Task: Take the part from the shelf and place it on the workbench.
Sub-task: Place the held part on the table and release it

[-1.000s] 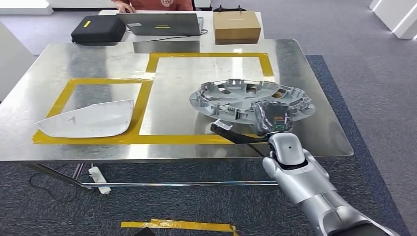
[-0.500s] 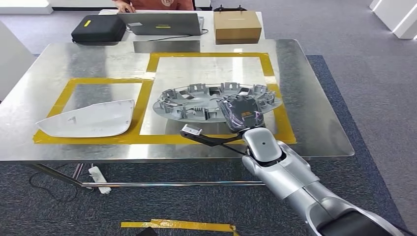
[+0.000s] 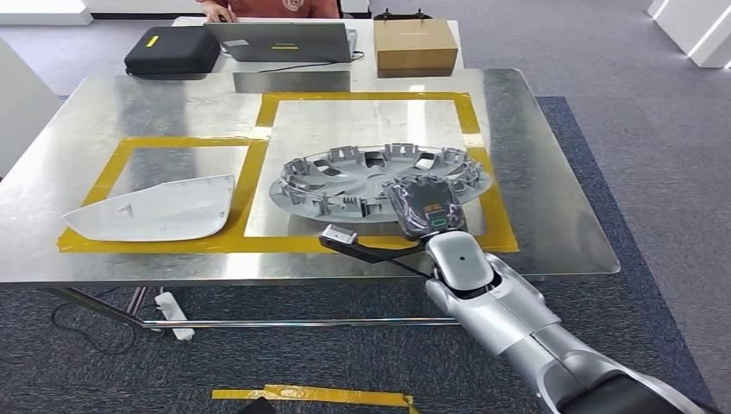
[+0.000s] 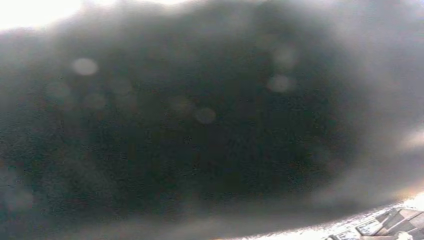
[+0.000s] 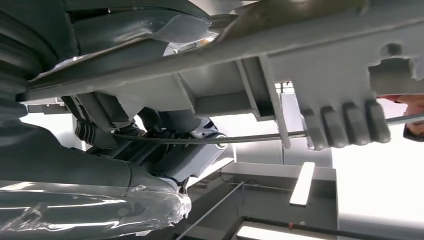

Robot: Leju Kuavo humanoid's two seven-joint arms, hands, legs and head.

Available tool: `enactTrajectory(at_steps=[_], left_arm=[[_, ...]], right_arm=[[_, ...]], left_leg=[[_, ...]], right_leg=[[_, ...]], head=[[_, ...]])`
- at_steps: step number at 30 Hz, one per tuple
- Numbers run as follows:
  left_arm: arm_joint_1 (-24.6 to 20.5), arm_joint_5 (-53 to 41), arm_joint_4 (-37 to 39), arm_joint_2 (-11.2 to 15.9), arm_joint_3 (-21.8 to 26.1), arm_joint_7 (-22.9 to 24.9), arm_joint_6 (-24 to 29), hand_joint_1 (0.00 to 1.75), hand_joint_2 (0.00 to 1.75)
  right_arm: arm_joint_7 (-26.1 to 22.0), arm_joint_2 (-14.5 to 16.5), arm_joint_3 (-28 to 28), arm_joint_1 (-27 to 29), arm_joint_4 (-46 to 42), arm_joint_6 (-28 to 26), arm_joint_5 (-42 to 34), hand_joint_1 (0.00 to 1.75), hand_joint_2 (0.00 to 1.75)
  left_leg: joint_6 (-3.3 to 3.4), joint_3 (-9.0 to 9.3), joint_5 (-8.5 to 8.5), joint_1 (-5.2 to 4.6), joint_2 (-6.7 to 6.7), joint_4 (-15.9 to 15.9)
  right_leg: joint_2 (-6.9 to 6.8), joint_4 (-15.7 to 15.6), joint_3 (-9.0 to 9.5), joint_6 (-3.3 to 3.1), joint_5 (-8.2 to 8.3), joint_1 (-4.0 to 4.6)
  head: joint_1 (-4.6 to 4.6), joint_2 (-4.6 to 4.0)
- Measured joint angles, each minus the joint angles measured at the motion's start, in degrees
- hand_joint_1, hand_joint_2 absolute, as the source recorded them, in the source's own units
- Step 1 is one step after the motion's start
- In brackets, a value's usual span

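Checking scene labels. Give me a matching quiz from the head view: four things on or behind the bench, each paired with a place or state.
Things:
1. hubcap
2. white cover
3. cardboard box
4. black case

Places/states:
A. in the left taped frame
B. far table, right of the laptop
C. held by the right hand, in the right taped frame
D. far table, left of the laptop

Pairs: 1-C, 2-A, 3-B, 4-D

The left wrist view is a dark, unfocused blur. In the head view the right hand (image 3: 428,207) covers the near rim of the round grey plastic wheel cover (image 3: 362,177), its fingers hidden underneath. The top edge crops a person (image 3: 267,8) behind the laptop.
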Motion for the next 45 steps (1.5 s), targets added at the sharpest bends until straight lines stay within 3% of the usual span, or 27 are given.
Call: enactTrajectory(at_steps=[10,36,41,45], left_arm=[[-0.1,0.6,-0.2,0.0,0.0,0.7,0.2,0.00,0.00],[-0.3,0.6,-0.2,0.1,0.0,0.8,0.2,0.00,0.00],[-0.6,-0.8,-0.2,-0.1,0.0,5.8,0.5,0.00,0.00],[-0.9,-1.3,-0.2,-0.2,-0.1,7.0,0.5,0.00,0.00]], right_arm=[[3.7,-2.2,-1.9,2.5,3.6,-0.4,-0.7,1.75,1.75],[4.0,-3.7,-4.5,3.0,8.2,-1.5,-0.5,1.75,1.75],[5.9,-3.7,-4.9,2.8,8.1,-4.7,1.1,1.75,1.75],[6.2,-3.7,-5.7,2.7,8.1,-4.9,1.7,1.75,1.75]], left_leg=[[0.01,-0.05,-0.01,-0.03,0.00,0.0],[0.05,-0.07,-0.03,-0.06,0.00,0.0],[0.05,-0.10,-0.03,-0.06,0.00,0.0],[0.05,-0.10,-0.04,-0.06,0.00,0.0]], right_leg=[[-0.03,0.0,-0.01,0.00,0.00,-0.03],[-0.01,0.0,-0.05,0.00,-0.01,-0.06],[-0.02,0.0,-0.06,0.01,0.00,-0.06],[-0.02,0.0,-0.06,0.01,0.00,-0.06]], head=[[0.01,0.00],[0.00,0.00],[-0.01,0.00],[0.00,0.00]])
